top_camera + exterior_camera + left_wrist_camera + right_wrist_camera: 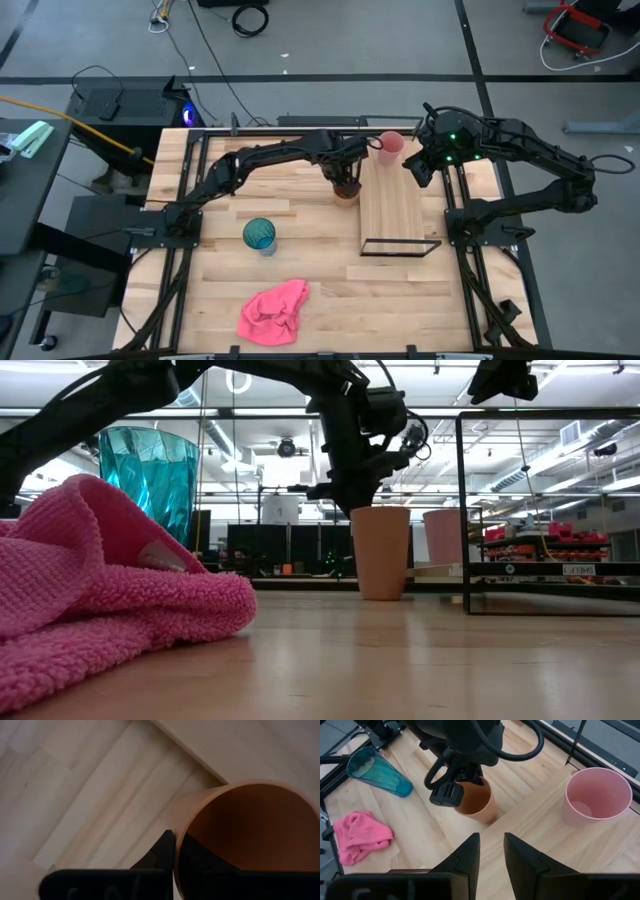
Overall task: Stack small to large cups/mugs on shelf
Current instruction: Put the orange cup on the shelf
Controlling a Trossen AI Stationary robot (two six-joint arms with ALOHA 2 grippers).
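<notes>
An orange cup point(346, 189) stands on the tabletop just left of the shelf point(400, 210), a pale wood board with a black wire frame point(400, 247) at its near end. My left gripper point(345, 178) comes down on this cup and is shut on it. A pink cup point(391, 146) stands upright on the shelf's far end. A teal cup point(259, 234) stands on its base on the table, left of centre. My right gripper point(418, 168) hovers open above the shelf's far right corner with nothing between its fingers point(470, 852). My left gripper pinches the orange cup's rim point(179, 827) on the side away from the shelf, one finger point(165, 852) outside the wall and the other inside the hollow. The fingers point steeply down from above. The cup is upright, its base point(380, 596) at the tabletop.
A crumpled pink cloth point(273, 312) lies near the table's front edge, left of centre. Bare tabletop runs between the teal cup and the shelf. The wire frame rises as an upright rectangle point(470, 510) at the shelf's near end.
</notes>
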